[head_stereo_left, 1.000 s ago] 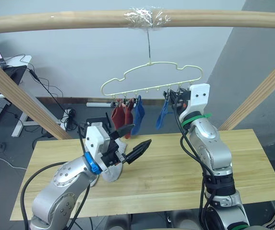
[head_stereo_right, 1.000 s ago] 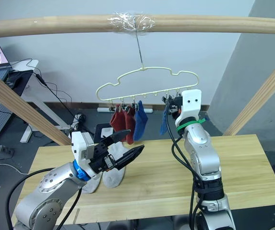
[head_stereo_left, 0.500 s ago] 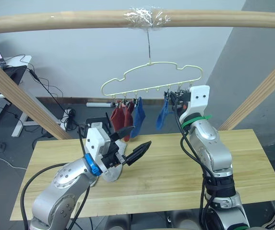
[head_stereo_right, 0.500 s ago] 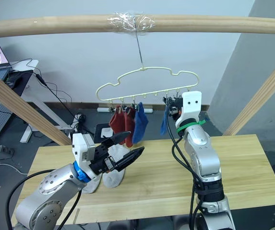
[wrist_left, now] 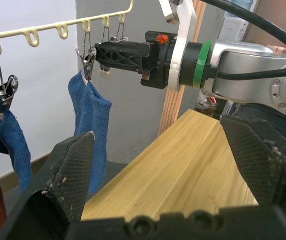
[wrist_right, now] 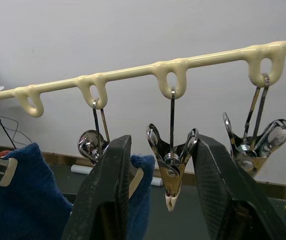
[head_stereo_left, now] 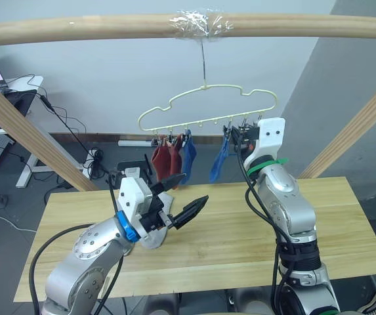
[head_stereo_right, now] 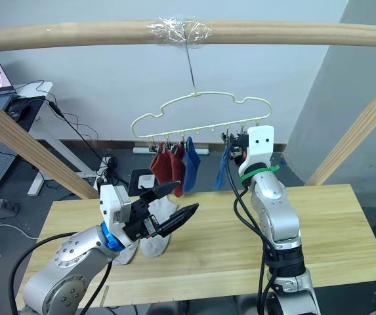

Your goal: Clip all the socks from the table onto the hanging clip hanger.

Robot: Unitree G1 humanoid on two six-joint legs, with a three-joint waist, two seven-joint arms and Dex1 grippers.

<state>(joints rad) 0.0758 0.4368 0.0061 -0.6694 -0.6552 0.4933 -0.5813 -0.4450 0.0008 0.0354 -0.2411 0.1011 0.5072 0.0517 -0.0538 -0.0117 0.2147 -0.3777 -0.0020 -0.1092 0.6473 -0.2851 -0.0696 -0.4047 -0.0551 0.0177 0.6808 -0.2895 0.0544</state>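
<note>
The wide light-wood plank table (head_stereo_left: 227, 230) carries two light grey knit socks (head_stereo_right: 149, 241) at its nine o'clock side. Overhead hangs the pale yellow wire clip hanger (head_stereo_left: 207, 108), holding two rust red socks (head_stereo_left: 163, 159) and two blue socks (head_stereo_left: 189, 156). Left gripper (head_stereo_left: 181, 199) hovers wide open and empty above the grey pair. Right gripper (wrist_right: 163, 195), open, brackets an empty metal clip (wrist_right: 171, 165), blue sock at its nine o'clock.

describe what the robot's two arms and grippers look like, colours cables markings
Both arms are rounded silver-grey metal with black cables looped along them. Each wrist carries a white block. The left arm has a blue ring behind its wrist, the right arm a green band. The left gripper and right gripper each have two black fingers, the left's with a cross-hatched texture.
</note>
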